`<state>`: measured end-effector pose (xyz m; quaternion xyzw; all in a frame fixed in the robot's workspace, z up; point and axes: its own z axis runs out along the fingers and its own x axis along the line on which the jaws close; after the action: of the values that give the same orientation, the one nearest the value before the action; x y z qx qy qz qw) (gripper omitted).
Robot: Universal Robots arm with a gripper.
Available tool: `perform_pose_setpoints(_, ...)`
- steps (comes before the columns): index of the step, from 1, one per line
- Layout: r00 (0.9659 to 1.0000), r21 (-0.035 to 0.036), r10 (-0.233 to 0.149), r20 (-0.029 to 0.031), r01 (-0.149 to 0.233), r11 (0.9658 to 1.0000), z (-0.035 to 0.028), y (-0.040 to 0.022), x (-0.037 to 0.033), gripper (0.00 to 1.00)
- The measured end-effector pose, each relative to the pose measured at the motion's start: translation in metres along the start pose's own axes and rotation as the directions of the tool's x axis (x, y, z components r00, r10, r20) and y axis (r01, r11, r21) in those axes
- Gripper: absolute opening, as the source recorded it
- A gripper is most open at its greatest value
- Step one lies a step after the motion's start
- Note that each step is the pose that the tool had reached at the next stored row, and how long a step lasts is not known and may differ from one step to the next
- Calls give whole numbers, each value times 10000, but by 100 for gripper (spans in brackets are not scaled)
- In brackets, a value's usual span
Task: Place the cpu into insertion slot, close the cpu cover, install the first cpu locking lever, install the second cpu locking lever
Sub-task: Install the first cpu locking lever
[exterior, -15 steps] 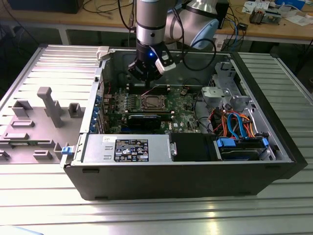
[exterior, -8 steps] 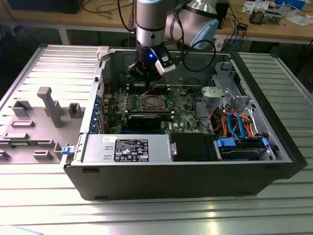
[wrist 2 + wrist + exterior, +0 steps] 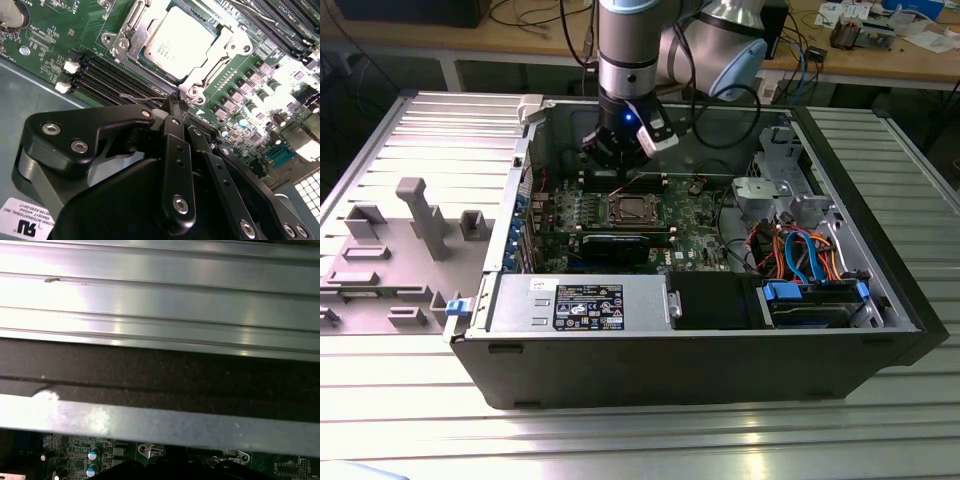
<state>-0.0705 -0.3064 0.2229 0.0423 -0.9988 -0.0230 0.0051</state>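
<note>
The cpu (image 3: 180, 42) lies flat in the insertion slot (image 3: 631, 209) on the green board, its silver top showing. The cpu cover (image 3: 227, 42) is down over it, framing its edges. My gripper (image 3: 175, 100) hangs inside the open computer case, just above the near corner of the socket; in the exterior view the gripper (image 3: 619, 186) is at the socket's far edge. Its fingers (image 3: 172, 130) are shut together. A thin wire locking lever (image 3: 147, 99) runs right up to the tips; whether they pinch it or only touch it is unclear.
Black memory slots (image 3: 115, 75) run beside the socket. A long black card (image 3: 615, 245), the power supply (image 3: 580, 300) and a drive bay with coloured cables (image 3: 810, 260) lie in the case. The case walls (image 3: 150, 425) close in. A grey fixture (image 3: 420, 220) stands at the exterior view's left.
</note>
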Motion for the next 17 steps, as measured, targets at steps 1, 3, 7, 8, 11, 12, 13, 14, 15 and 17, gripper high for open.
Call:
perform_pose_setpoints(1,10000,0,-2,0,2,10000,6,0,-1,11)
perform_pose_setpoints(3,10000,2,-2,0,2,10000,28,-3,-15,11)
perform_pose_setpoints(7,10000,4,-1,-1,1,10000,59,-7,-49,11)
perform_pose_setpoints(8,10000,5,-1,-1,1,10000,69,-9,-64,11)
perform_pose_setpoints(11,10000,15,-2,-2,2,10000,112,-15,-111,11)
perform_pose_setpoints(12,10000,20,-1,-3,1,10000,121,-16,-118,11)
perform_pose_setpoints(13,10000,23,-1,-3,1,10000,128,-17,-123,11)
perform_pose_setpoints(14,10000,26,-1,-3,1,10000,136,-17,-130,11)
perform_pose_setpoints(15,10000,28,-1,-3,1,10000,143,-18,-136,11)
perform_pose_setpoints(17,10000,36,-1,-4,1,10000,155,-20,-155,11)
